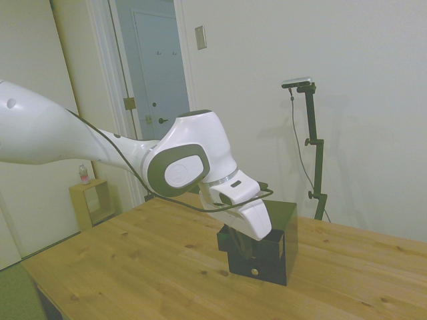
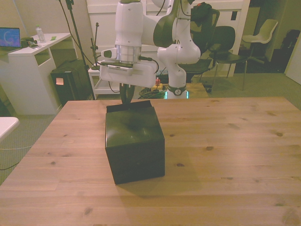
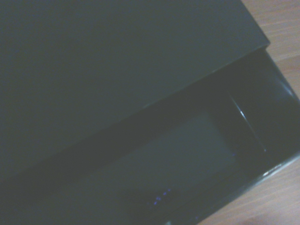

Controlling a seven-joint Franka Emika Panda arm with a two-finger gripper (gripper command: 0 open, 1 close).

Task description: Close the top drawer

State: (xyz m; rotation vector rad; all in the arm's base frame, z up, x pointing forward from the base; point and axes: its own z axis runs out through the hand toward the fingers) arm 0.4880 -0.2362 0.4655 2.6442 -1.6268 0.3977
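**Top drawer stands partly pulled out, gripper just at its front**

In the front view you see nearest to you the blank back side of the small black box cabinet [image 2: 135,143], which stands on the wooden table [image 2: 225,141] a little toward the front view's left. Behind it, on the cabinet's far side, the top drawer [image 2: 130,107] sticks out from the upper edge as a thin black strip. In the side view this uppermost black drawer [image 1: 232,241] is pulled out some way toward the arm, while a small round brass knob [image 1: 253,272] shows on a lower drawer front, which sits flush. The wrist view looks down into the open drawer's dark inside [image 3: 187,154], next to the cabinet's flat top.

The gripper [image 2: 125,96] of the white arm hangs directly over the drawer's front. Its dark fingers point down there, but you cannot tell how far apart they are, or whether they touch the drawer.
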